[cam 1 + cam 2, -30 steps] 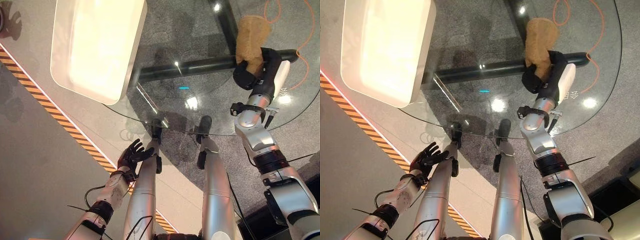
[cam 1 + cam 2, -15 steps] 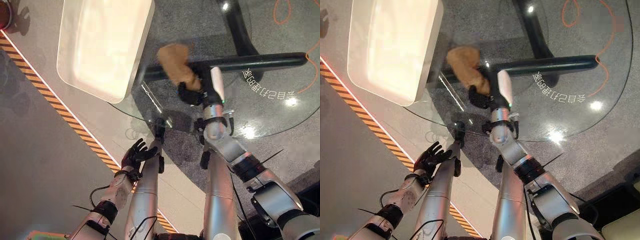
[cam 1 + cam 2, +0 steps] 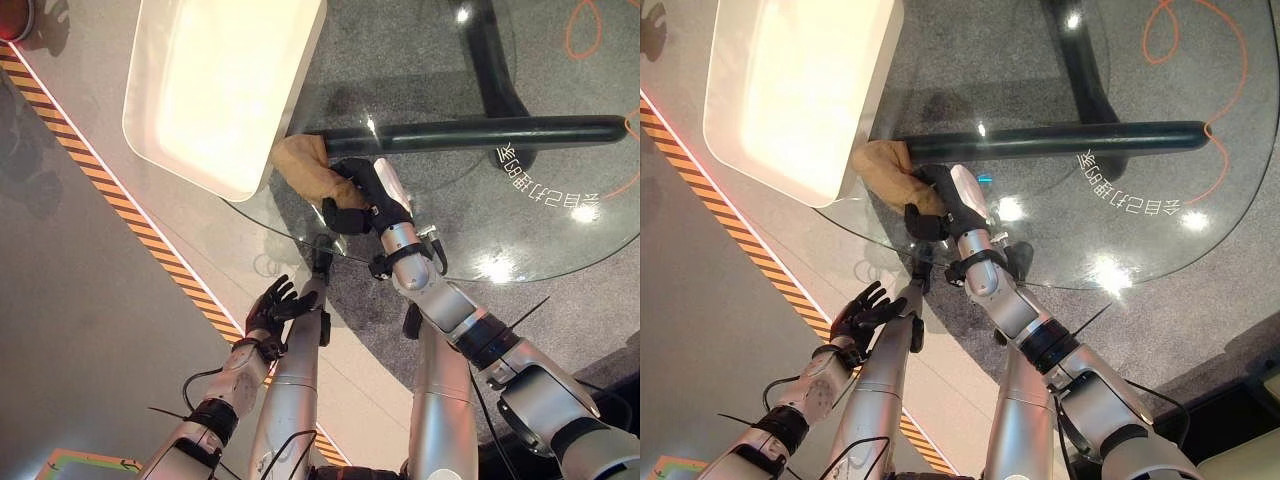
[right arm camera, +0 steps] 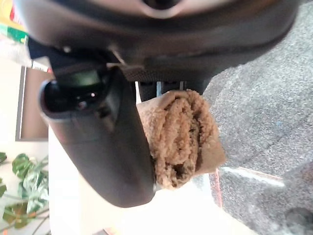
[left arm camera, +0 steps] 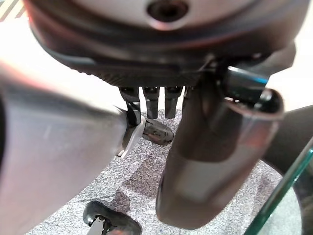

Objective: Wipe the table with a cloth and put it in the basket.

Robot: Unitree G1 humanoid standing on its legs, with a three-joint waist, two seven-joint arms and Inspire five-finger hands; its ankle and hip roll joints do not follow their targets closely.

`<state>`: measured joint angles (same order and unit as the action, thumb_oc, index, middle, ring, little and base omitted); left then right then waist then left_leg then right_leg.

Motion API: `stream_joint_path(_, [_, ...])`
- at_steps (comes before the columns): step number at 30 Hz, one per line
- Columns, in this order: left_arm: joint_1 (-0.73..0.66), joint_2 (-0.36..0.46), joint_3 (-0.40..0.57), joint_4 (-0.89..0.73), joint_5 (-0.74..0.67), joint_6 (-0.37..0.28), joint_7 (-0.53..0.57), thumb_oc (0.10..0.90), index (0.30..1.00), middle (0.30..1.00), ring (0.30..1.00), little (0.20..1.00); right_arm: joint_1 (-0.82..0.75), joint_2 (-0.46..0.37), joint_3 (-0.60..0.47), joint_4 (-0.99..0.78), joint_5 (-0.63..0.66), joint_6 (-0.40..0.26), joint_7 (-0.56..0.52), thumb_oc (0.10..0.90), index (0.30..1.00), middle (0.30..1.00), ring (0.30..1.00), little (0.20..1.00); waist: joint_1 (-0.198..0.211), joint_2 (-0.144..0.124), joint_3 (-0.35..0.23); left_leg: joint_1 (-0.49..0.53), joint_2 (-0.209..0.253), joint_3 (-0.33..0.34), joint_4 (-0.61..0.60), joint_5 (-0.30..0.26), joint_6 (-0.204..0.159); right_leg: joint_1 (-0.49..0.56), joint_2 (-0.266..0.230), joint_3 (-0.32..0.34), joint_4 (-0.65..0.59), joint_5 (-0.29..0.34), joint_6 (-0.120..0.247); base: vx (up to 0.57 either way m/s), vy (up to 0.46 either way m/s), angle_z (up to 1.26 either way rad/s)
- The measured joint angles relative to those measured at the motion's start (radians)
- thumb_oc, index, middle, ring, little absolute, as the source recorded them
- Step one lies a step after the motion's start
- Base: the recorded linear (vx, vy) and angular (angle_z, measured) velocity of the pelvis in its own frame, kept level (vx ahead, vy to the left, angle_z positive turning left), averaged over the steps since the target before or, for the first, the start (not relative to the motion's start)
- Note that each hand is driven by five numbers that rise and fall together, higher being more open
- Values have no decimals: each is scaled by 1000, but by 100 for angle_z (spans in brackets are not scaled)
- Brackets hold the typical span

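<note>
Right wrist view has the cloth (image 4: 182,138) bunched into a tan roll between the thumb and fingers of the right hand (image 3: 362,203), which is curled round it. Seen from the head, the cloth rests on the glass table (image 3: 560,215), touching the near corner of the basket (image 3: 215,95) and lying just in front of the dark bar (image 3: 480,133) under the glass. The hand lies on the side of the cloth away from the basket, its arm running back over the near rim of the table. The basket, white and shallow, sits on the table's left edge and overhangs it. The left hand (image 3: 270,307) hangs well below the basket, off the table beside its near edge, fingers spread and holding nothing.
</note>
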<state>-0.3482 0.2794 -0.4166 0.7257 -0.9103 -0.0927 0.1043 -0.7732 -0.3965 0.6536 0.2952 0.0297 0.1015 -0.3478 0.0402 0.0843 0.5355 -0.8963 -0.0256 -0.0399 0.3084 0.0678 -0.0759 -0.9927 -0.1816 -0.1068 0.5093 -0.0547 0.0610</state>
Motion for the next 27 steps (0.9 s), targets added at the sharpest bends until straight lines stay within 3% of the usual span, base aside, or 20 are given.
stream_joint_path(12, [-2,6,-1,1,0,0,21,800,900,900,900,900,1,-1,13,-1,5,1,-33,100,300,300,300,200,-18,0,0,-7,1,0,9,0,0,-6,0,0,8,-1,0,0,0,0])
stream_joint_path(19, [-7,8,-1,2,0,-2,23,800,900,900,900,900,5,4,-18,-7,4,16,-217,100,300,300,300,200,-18,-1,0,-20,0,0,22,-1,1,-13,0,0,12,0,0,0,0,0])
stream_joint_path(24, [-9,12,-1,2,0,-6,23,800,900,900,900,900,-6,-1,-117,-8,-4,47,-361,100,300,300,300,200,-20,-2,1,-30,0,-1,36,-4,3,-15,1,1,12,2,0,2,-25,0])
stream_joint_path(27, [-9,13,-1,1,0,-10,22,800,900,900,900,900,-22,-32,-159,-2,-5,65,-392,100,300,300,300,200,-21,-3,1,-34,-1,-1,44,-8,5,-16,1,3,11,3,1,13,-33,-1])
